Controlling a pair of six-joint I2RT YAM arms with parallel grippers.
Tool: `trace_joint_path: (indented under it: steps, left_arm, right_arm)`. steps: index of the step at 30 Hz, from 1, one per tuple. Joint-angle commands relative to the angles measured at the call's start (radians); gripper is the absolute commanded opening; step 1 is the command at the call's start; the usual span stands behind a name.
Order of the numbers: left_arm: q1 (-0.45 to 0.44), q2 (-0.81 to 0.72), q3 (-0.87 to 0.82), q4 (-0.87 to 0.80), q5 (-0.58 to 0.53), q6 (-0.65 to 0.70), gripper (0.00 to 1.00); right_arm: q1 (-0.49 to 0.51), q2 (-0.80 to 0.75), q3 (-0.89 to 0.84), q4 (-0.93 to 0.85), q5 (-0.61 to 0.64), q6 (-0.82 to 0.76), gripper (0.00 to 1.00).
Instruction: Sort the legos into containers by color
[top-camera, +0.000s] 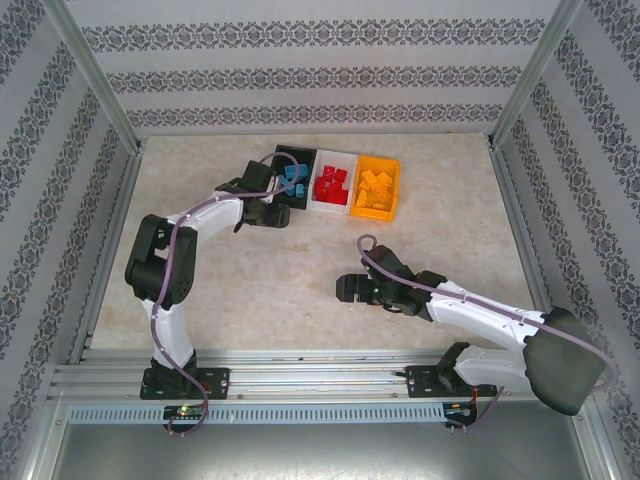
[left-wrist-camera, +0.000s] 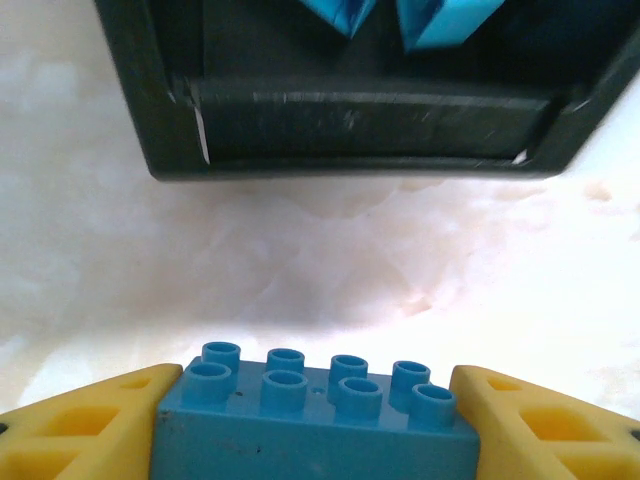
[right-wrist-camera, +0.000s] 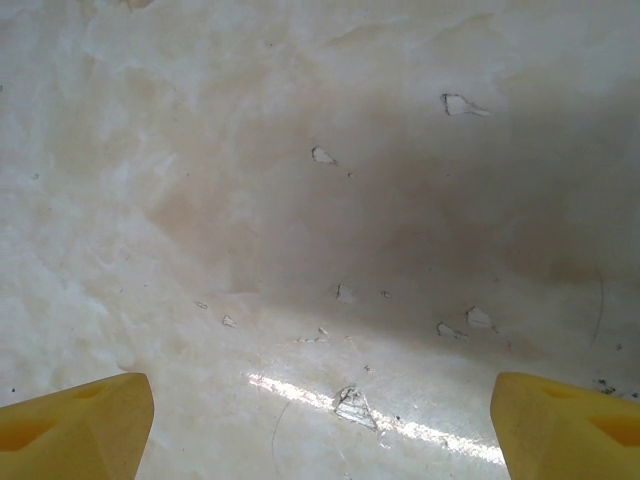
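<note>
My left gripper (left-wrist-camera: 315, 435) is shut on a blue lego (left-wrist-camera: 310, 410), studs up, pinched between the yellow fingers (left-wrist-camera: 90, 425). It hovers just short of the black container (left-wrist-camera: 360, 125), which holds more blue legos (left-wrist-camera: 425, 15). From above, the left gripper (top-camera: 277, 212) sits at the near-left side of the black container (top-camera: 283, 153). Beside it stand the white container (top-camera: 336, 208) with red legos (top-camera: 330, 183) and the orange container (top-camera: 393, 190) with orange legos (top-camera: 375, 190). My right gripper (top-camera: 345, 288) is open over bare table, nothing between its fingers (right-wrist-camera: 80, 425).
The three containers form a row at the back middle of the marbled table (top-camera: 450, 230). Metal frame posts and patterned walls close in the sides and back. Scuffed tabletop (right-wrist-camera: 320, 200) lies under the right gripper.
</note>
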Motion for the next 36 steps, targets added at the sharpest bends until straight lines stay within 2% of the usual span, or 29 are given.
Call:
trace_joint_path:
  steps: [1,9,15,23,36]
  left_arm:
    - [0.011,-0.095,0.01,-0.01,0.037,-0.043,0.61]
    - [0.012,-0.206,0.079,-0.001,0.073,-0.092,0.61]
    - [0.011,-0.209,0.133,0.061,0.057,-0.101,0.62]
    - [0.011,-0.109,0.203,0.174,0.003,-0.078,0.62]
    - [0.015,0.187,0.405,0.17,-0.014,-0.075,0.62]
  right_arm:
    - [0.01,-0.023,-0.005,-0.015,0.032,0.016,0.88]
    - [0.016,-0.027,-0.027,0.006,0.034,0.03,0.88]
    - [0.019,0.003,-0.035,0.038,0.028,0.036,0.88]
    - [0.021,0.061,-0.029,0.064,0.016,0.033,0.88]
    - [0.022,0.14,-0.018,0.094,0.014,0.015,0.88]
